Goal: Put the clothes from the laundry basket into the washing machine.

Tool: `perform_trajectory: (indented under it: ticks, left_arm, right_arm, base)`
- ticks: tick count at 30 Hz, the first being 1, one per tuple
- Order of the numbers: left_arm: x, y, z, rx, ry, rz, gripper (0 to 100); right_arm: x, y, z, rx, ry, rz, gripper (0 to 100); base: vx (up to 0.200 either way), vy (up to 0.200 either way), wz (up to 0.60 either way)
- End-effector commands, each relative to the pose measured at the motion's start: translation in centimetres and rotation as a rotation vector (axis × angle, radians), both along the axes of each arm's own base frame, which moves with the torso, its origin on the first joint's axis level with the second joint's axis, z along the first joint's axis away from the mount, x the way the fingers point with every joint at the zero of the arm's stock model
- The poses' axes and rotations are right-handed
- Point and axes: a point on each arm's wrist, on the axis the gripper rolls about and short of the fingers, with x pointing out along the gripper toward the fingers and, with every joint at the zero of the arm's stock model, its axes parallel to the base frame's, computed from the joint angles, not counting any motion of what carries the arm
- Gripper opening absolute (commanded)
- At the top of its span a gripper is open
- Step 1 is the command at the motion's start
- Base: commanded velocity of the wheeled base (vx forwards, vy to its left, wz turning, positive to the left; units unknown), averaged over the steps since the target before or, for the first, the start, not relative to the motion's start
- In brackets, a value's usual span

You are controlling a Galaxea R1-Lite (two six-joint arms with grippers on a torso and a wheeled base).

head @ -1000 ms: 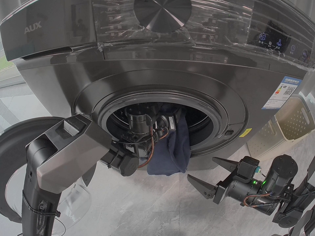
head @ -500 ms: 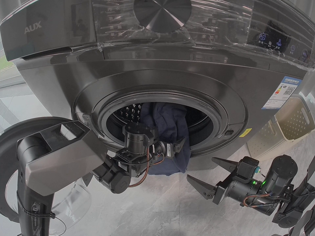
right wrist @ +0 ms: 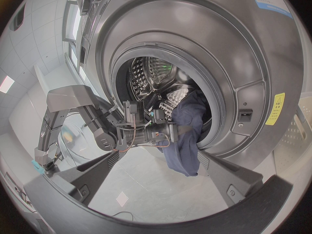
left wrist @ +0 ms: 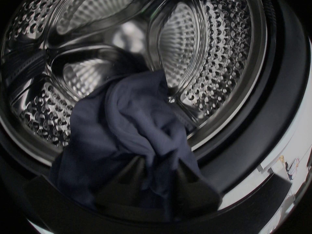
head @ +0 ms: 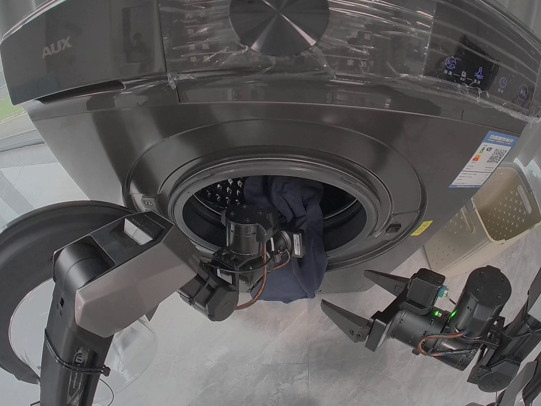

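Now closes half-open left gripper on navy garment (head: 309, 238) at frame centre, half inside washing machine drum (head: 224, 192), half hanging over door rim (head: 363, 243), ready for pushing in; holds right gripper (head: 345, 290) spread wide, empty, lower right, clear of doorway.

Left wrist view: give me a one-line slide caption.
Left end effector closes on a dark blue garment at the mouth of the washing machine drum.

One washer (head: 282, 114) is standing here, with one door (head: 28, 255) and one basket (head: 501, 210). One cloth (head: 307, 255) is showing, though its folds may be hiding a second. Two grippers are showing: left gripper (left wrist: 159, 179), right gripper (head: 345, 288).
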Motion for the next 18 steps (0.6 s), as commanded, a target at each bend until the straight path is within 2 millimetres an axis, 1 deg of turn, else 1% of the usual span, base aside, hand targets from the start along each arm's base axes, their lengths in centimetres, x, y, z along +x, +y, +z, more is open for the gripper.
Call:
perform_trajectory:
  ticks: [1, 2, 7, 8, 10, 13, 18]
  left_arm:
    - [0.9, -0.4, 2.9, -0.064, -0.084, 0.021, 0]
    - [0.9, -0.5, 3.6, -0.078, -0.099, 0.023, 0]
    - [1.8, -1.0, 5.5, -0.128, -0.161, 0.052, 0]
    - [1.9, -1.0, 5.7, -0.134, -0.166, 0.057, 0]
    - [3.0, -0.9, 5.9, -0.163, -0.19, 0.093, 0]
    - [4.0, -0.8, 6.0, -0.183, -0.214, 0.126, 0]
    - [4.7, -0.7, 6.4, -0.201, -0.234, 0.16, 0]
  right_arm:
    - [0.0, 0.0, 0.0, 0.001, -0.001, 0.002, 100]
    - [0.0, 0.0, 0.0, 0.001, -0.001, 0.002, 100]
    - [0.0, 0.1, 0.0, 0.002, 0.0, 0.003, 100]
    - [0.0, 0.1, 0.0, 0.002, 0.0, 0.003, 100]
    - [0.0, 0.1, 0.0, 0.002, 0.0, 0.003, 100]
    - [0.0, 0.0, 0.0, 0.002, 0.0, 0.0, 100]
    - [0.1, 0.0, 0.0, 0.001, -0.001, -0.001, 100]
  base:
    - [0.0, 0.0, 0.0]
    - [0.0, 0.0, 0.0]
    - [0.0, 0.0, 0.0]
    - [0.0, 0.0, 0.0]
    - [0.0, 0.0, 0.0]
    - [0.0, 0.0, 0.0]
    - [0.0, 0.0, 0.0]
